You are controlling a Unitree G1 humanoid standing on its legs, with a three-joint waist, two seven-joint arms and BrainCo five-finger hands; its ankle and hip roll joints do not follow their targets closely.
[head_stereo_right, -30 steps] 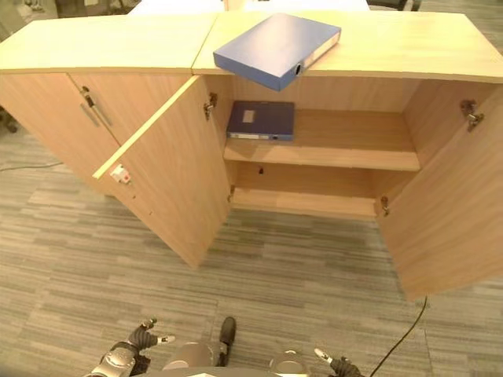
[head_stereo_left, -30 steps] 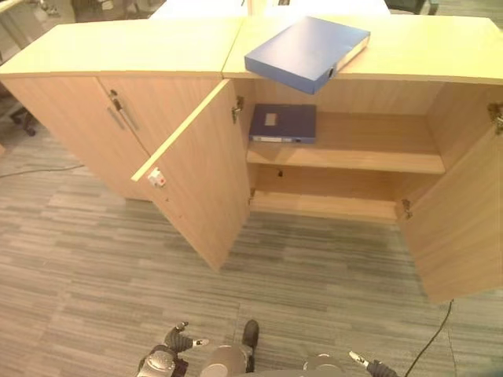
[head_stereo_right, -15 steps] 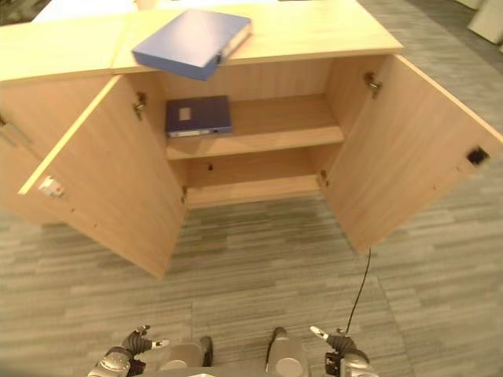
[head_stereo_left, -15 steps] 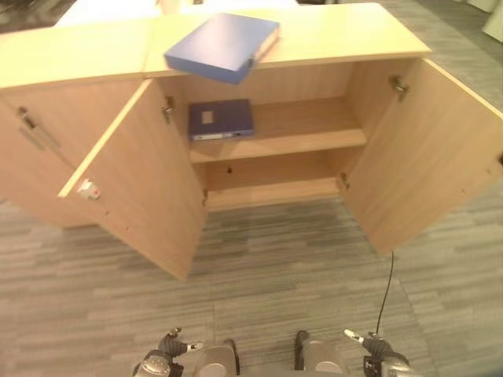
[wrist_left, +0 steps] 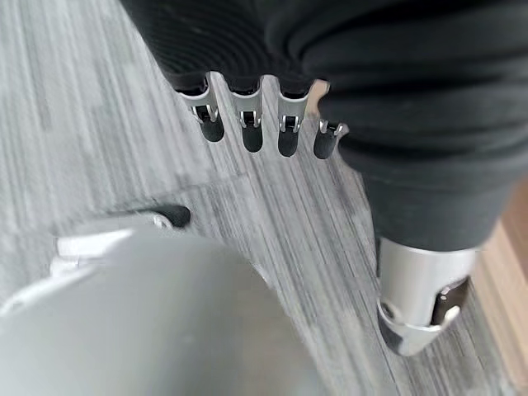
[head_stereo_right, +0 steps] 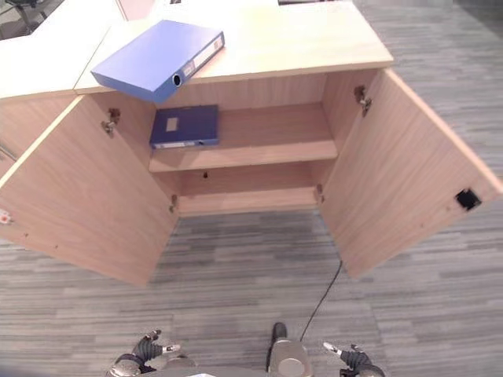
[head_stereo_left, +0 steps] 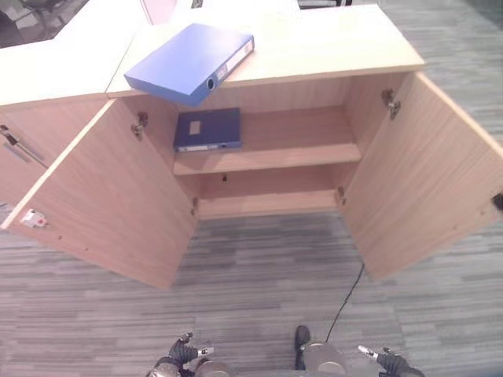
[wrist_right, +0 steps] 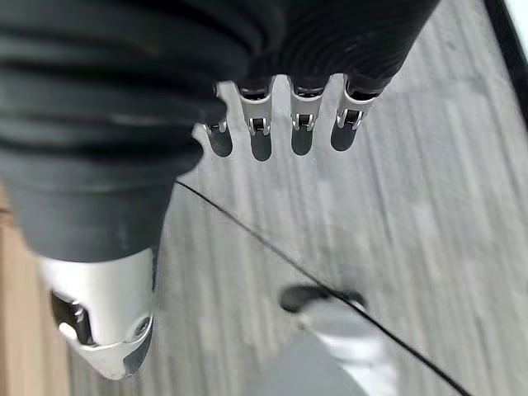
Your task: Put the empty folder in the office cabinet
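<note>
both hands hang low over the carpet, well apart from the cabinet: the left hand (wrist_left: 264, 132) and the right hand (wrist_right: 280, 136) each have fingers relaxed and spread, thumb apart, and hold nothing.

outward from them, across a stretch of striped grey carpet (head_stereo_left: 259, 275), stands the office cabinet (head_stereo_left: 314, 118) with both doors swung wide: the left door (head_stereo_left: 102, 196) and the right door (head_stereo_left: 424, 173).

what has just changed is the view, not the things. over the last second the whole picture has swung, so the open cabinet now sits more squarely ahead and the right door shows in full; the camera moved, while both folders lie as they did. my reading is that the robot is lining itself up to approach, and the task proper has not begun.

count: two blue folders. the one to move, the large folder (head_stereo_left: 190, 61), lies on the worktop (head_stereo_left: 330, 39) with a corner overhanging the front edge. a darker folder (head_stereo_left: 207, 129) lies flat on the upper shelf (head_stereo_left: 299, 145), at its left end. two shelves, the lower shelf (head_stereo_left: 267, 203) bare.
</note>
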